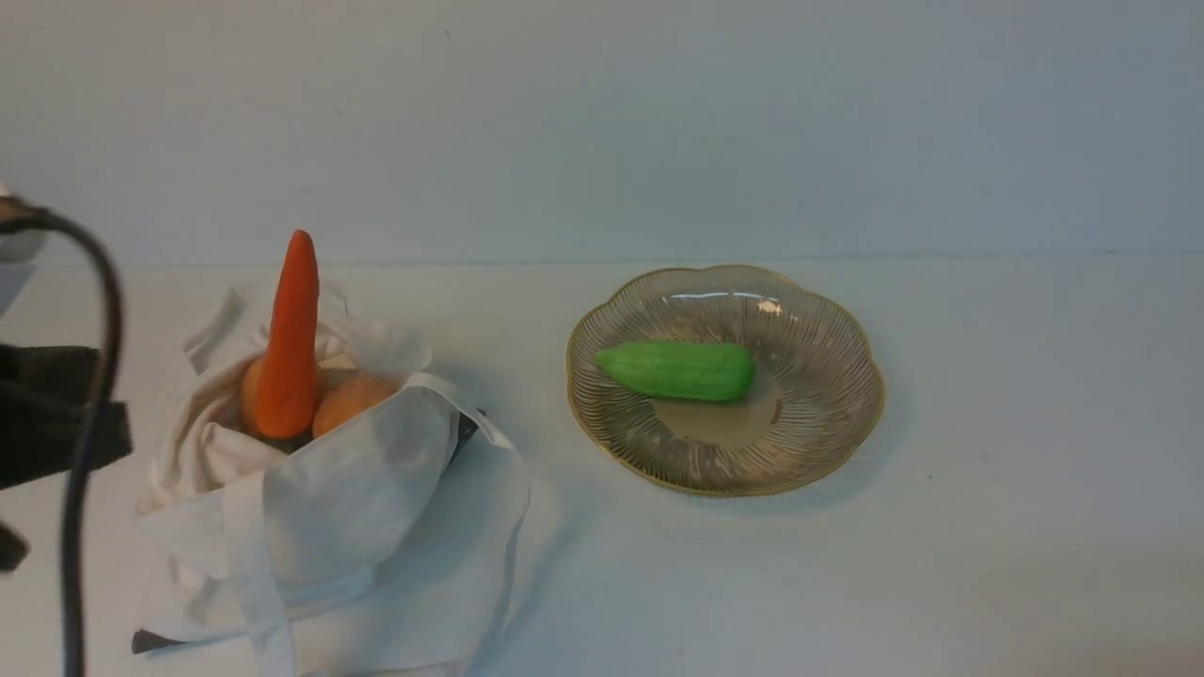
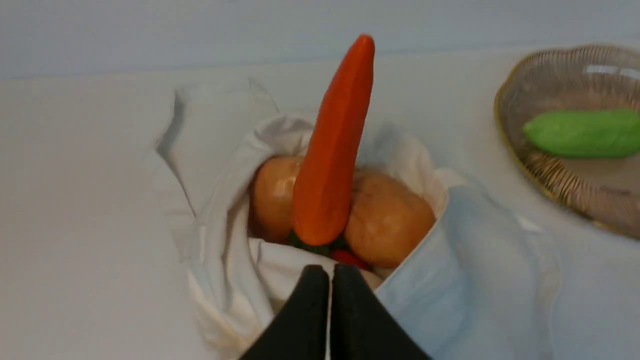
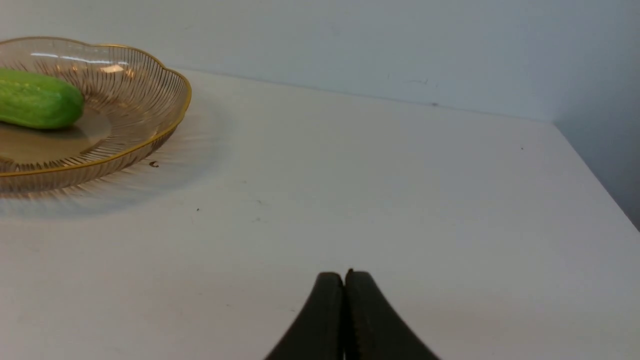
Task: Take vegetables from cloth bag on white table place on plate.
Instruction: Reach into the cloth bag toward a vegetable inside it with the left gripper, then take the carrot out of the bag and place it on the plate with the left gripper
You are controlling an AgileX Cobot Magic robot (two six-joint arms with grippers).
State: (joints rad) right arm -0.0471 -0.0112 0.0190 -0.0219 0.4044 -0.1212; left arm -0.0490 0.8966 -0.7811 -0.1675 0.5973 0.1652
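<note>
The off-white cloth bag lies on the white table at the left, mouth open. An orange carrot stands in it, tip up, with two tan potatoes beside it. In the left wrist view the carrot rises between the potatoes, its green top mostly hidden. My left gripper is shut and empty, just before the bag's mouth. The glass plate holds a green cucumber. My right gripper is shut and empty over bare table, right of the plate.
A black cable and part of my left arm show at the front view's left edge. A red item peeks out under the carrot in the bag. The table's right edge shows in the right wrist view.
</note>
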